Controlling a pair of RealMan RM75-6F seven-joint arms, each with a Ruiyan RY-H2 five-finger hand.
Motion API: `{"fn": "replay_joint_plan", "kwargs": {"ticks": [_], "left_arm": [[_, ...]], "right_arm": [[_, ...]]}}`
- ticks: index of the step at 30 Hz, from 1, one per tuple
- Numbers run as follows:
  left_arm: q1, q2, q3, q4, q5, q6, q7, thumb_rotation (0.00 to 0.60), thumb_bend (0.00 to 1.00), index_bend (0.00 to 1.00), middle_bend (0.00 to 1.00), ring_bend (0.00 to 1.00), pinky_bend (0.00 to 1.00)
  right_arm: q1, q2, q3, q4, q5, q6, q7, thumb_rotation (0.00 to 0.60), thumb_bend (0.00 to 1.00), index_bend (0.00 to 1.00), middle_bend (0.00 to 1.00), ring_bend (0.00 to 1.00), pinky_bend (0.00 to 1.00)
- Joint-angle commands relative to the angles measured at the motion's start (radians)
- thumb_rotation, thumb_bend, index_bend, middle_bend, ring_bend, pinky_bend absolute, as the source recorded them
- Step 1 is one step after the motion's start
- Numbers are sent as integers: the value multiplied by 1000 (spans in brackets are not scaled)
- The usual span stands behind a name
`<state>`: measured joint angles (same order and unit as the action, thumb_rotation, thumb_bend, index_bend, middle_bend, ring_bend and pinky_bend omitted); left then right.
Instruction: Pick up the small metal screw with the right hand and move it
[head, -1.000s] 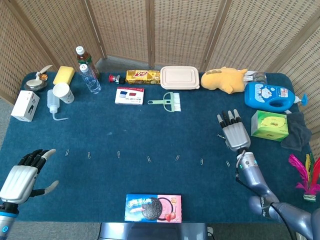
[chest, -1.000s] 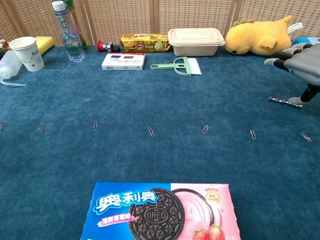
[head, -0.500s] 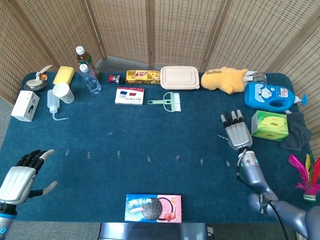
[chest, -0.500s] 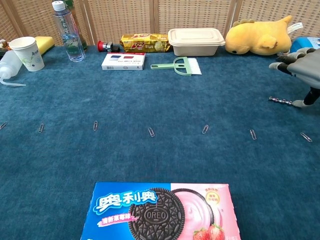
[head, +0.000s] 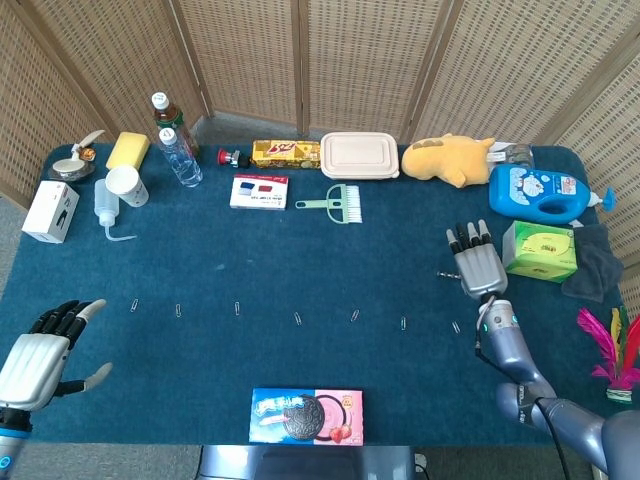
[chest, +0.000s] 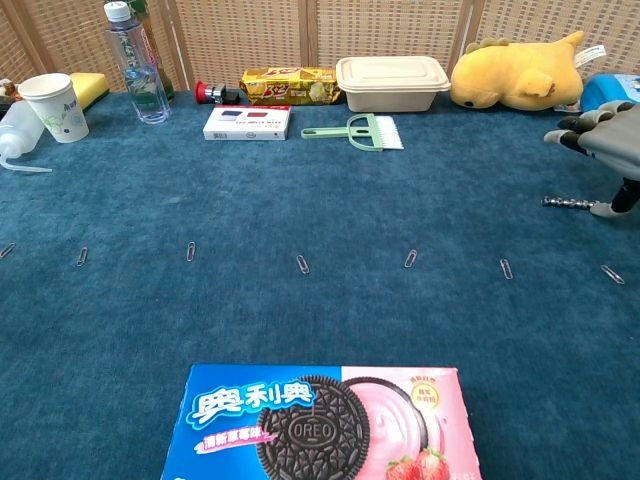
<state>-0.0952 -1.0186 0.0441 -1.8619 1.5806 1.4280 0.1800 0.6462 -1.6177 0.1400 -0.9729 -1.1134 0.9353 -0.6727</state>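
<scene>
The small metal screw (chest: 565, 202) lies sideways on the blue cloth at the right, and in the head view the screw (head: 446, 274) shows just left of my right hand (head: 480, 265). My right hand (chest: 612, 140) hovers over it with its fingers stretched forward and apart. The thumb tip touches the screw's right end, and no finger closes against it. My left hand (head: 40, 355) hovers open at the table's front left corner, holding nothing.
A row of paper clips (chest: 302, 264) crosses the cloth. An Oreo box (chest: 320, 420) lies at the front edge. A green tissue box (head: 540, 250), a blue detergent bottle (head: 540, 192) and a yellow plush toy (head: 450, 158) stand close to the right hand.
My right hand has shifted a little to the right. The screw has barely moved, nudged slightly right. My left hand has stayed almost in place.
</scene>
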Motion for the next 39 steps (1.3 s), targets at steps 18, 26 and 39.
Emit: {"fn": "replay_joint_plan", "kwargs": {"ticks": [18, 26, 39], "left_arm": [[-9, -10, -5, 2, 8, -7, 1, 458, 390, 107, 175, 124, 158], [-9, -16, -4, 11, 4, -11, -7, 462, 390, 108, 175, 124, 158], [-16, -20, -7, 12, 1, -18, -2, 463, 391, 108, 175, 124, 158]], "right_arm": [[-30, 169, 48, -394, -11, 99, 69, 557, 299, 0, 0, 0, 46], [-52, 248, 70, -532, 11, 76, 227, 556, 299, 0, 158, 297, 319], [-64, 237, 73, -470, -9, 107, 312, 524, 299, 183, 509, 707, 592]]}}
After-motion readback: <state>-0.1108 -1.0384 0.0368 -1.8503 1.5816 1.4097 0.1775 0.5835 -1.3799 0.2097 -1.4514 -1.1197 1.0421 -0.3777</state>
